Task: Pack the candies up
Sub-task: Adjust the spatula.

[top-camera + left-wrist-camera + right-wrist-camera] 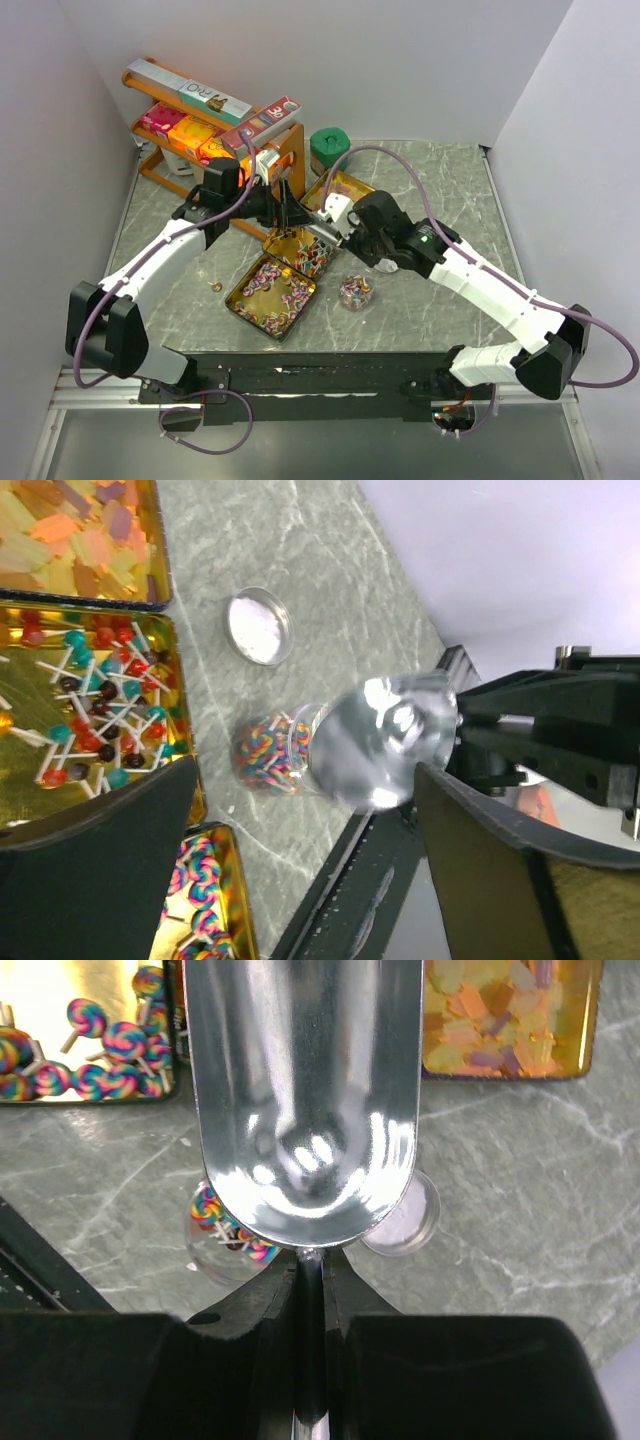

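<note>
The candies lie in three gold trays: swirl-coloured ones (pixel 270 290), red and teal ones (pixel 303 250) and orange-yellow ones (pixel 80 540). A small clear jar (pixel 355 290) on the table holds more swirl candies (pixel 265 752). Its lid (pixel 260 627) lies apart beside it. My right gripper (pixel 312 1260) is shut on the handle of a shiny metal scoop (pixel 300 1090), whose bowl looks empty and hangs above the trays. My left gripper (pixel 305 780) is open with the scoop's bowl between its fingers, hovering over the trays (pixel 290 210).
A wooden rack (pixel 290 150) with orange and pink boxes (pixel 185 128) stands at the back left, just behind the left arm. A green container (pixel 328 148) sits at the back. A stray candy (pixel 215 285) lies left of the trays. The table's near edge (pixel 340 880) is close.
</note>
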Tool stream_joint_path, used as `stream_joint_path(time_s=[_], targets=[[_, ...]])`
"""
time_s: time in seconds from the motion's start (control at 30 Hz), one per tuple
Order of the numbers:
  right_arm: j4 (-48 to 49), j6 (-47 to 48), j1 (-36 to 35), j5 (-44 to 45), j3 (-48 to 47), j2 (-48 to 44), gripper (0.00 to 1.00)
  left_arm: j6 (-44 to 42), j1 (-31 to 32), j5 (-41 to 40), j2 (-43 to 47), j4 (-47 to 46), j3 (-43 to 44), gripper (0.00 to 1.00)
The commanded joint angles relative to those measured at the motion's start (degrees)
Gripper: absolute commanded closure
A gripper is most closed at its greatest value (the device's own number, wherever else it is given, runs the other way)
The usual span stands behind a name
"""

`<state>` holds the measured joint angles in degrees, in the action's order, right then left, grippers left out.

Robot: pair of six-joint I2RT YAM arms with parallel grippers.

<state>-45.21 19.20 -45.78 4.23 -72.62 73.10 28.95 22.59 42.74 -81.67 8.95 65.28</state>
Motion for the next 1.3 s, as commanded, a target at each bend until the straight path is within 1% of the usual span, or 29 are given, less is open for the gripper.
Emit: stream_joint_path(time_s=[0.0,0.03,0.1,0.13,0.2,0.27,0.3,0.33,0.4,0.43,0.47,0.5,0.53,0.57,0.6,0.7,0.73,0.8,0.83,0.9,0.93,0.97,1.0,1.07,1.13,1.17,1.2,1.23,1.27], targets=[[3.64,1.98,-0.89,-3.88,0.81,-2.87,1.0,-0.46,0.17,4.71,-2.09,-3.33,1.08,0.12],[3.64,1.98,-0.89,-3.88,0.9,-2.96,1.0,-0.99,0.17,7.16,-2.7,-2.98,1.52,0.19],[3.81,2.16,-0.98,-5.27,0.81,-3.23,1.0,-3.36,0.17,9.54,-4.98,-0.35,3.45,0.25],[4.08,2.07,-0.98,-5.81,0.73,-3.4,1.0,-3.98,0.17,11.73,-5.6,0.36,3.98,0.31],[5.57,2.42,-0.98,-7.99,1.07,-4.54,1.0,-5.39,0.26,13.67,-7.01,1.86,4.77,0.37],[7.23,1.81,-0.98,-8.45,1.78,-5.25,1.0,-6.09,0.44,15.96,-7.54,2.3,5.12,0.51],[7.5,1.28,-0.98,-8.19,1.87,-5.6,1.0,-6.01,0.53,16.49,-7.54,2.13,5.21,0.58],[7.85,0.58,-0.98,-6.88,1.95,-5.69,1.0,-5.92,0.61,17.37,-7.63,1.6,5.13,0.77],[8.56,-2.05,-0.98,-5.56,1.78,-5.52,1.0,-4.88,0.88,18.52,-7.63,0.37,5.04,0.98],[8.47,-3.19,-0.89,-3.89,1.61,-5.43,0.88,-4.35,0.88,18.34,-7.72,-0.07,4.95,0.99],[8.82,-5.82,-0.89,-2.4,1.08,-5.34,0.76,-3.3,0.96,16.43,-7.46,-0.42,4.69,0.99],[9.26,-7.32,-0.72,-1.43,0.9,-5.34,0.55,-2.68,0.88,15.1,-7.19,-0.51,4.51,0.99],[9.79,-8.9,-0.37,-0.89,0.99,-5.6,0.13,-2.24,0.88,13.7,-7.01,-0.86,4.34,0.99],[10.23,-11.88,-0.02,-1.5,1.34,-5.95,0.01,-1.01,0.96,11.94,-6.49,-0.86,4.07,0.99],[10.58,-13.39,1.47,-2.37,1.43,-6.65,0.0,-0.22,0.97,9.23,-6.22,-1.3,3.72,0.99],[11.81,-19.1,4.55,-6.24,1.95,-7.62,0.0,3.65,0.97,4.57,-4.82,-4.11,2.31,0.99],[13.99,-23.12,6.65,-7.03,2.48,-8.14,0.0,4.61,0.97,3.24,-4.64,-4.81,1.96,0.99],[16.63,-26.3,9.73,-9.49,4.41,-10.08,0.0,6.9,0.97,-0.18,-4.03,-5.08,2.14,0.99],[19.87,-29.71,13.14,-10.29,5.03,-10.78,0.0,7.34,0.97,-2.46,-3.85,-5.17,2.57,0.99],[22.7,-32.9,16.67,-12.48,5.82,-12.01,0.0,8.84,0.97,-5.2,-3.32,-4.99,2.93,0.99],[24.1,-36.39,20.17,-12.75,5.39,-12.02,0.0,10.06,0.88,-7.74,-3.06,-5.17,3.28,0.99],[25.16,-37.82,21.86,-16.32,5.21,-11.67,0.01,10.77,0.88,-8.98,-2.97,-5.17,3.54,0.99],[25.61,-41.58,23.87,-17.23,4.69,-11.06,0.01,11.56,0.96,-10.99,-2.88,-5.61,3.89,0.99],[26.14,-45.46,27.92,-18.81,2.58,-8.42,0.01,14.37,0.97,-12.5,-2.62,-7.27,4.16,0.99],[26.92,-52.31,31.08,-21.53,1.78,-6.4,0.04,18.22,0.96,-14.6,-2.44,-8.51,4.25,0.99],[30.67,-54.69,32.15,-23.72,2.48,-5.87,0.11,19.64,0.88,-15.23,-2.53,-10.16,4.16,0.99],[33.58,-60.1,32.94,-27.74,4.48,-5.43,0.15,21.05,0.96,-15.58,-2.44,-12.62,3.72,0.99],[35.87,-63.12,33.64,-29.0,5.55,-4.82,0.18,23.84,0.88,-16.19,-2.36,-13.95,3.54,0.99],[42.77,-65.84,34.26,-30.93,6.78,-4.29,0.23,25.18,0.96,-16.63,-2.35,-15.27,3.37,0.99]])
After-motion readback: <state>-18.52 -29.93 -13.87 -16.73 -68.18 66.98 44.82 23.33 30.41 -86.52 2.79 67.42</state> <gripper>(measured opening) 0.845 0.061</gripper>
